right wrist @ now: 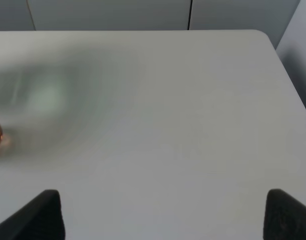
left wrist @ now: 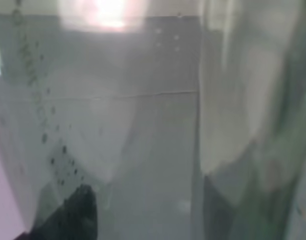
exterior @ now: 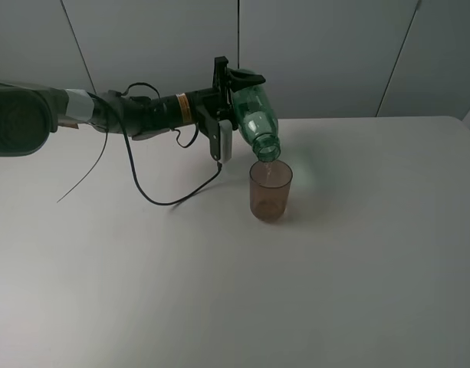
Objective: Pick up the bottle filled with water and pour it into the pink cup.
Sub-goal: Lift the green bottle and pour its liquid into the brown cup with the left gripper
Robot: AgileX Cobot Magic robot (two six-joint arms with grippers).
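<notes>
Near table (exterior: pixel 357 268) centre: bottle (exterior: pixel 254 115) clamped at its base end in left gripper (exterior: pixel 231 103), tilted neck-down, mouth just over cup (exterior: pixel 270 192) rim for pouring straight in; cup upright beneath; right gripper (right wrist: pixel 165 217) idle, fingers (right wrist: pixel 43 215) wide apart, clear of the pour.

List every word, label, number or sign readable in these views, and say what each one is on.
No text can be read.
The orange band on the left arm: may carry print, too small to read.
The bottle: no label seen.
The pink cup: no print seen.
Wrist views: no text.
</notes>
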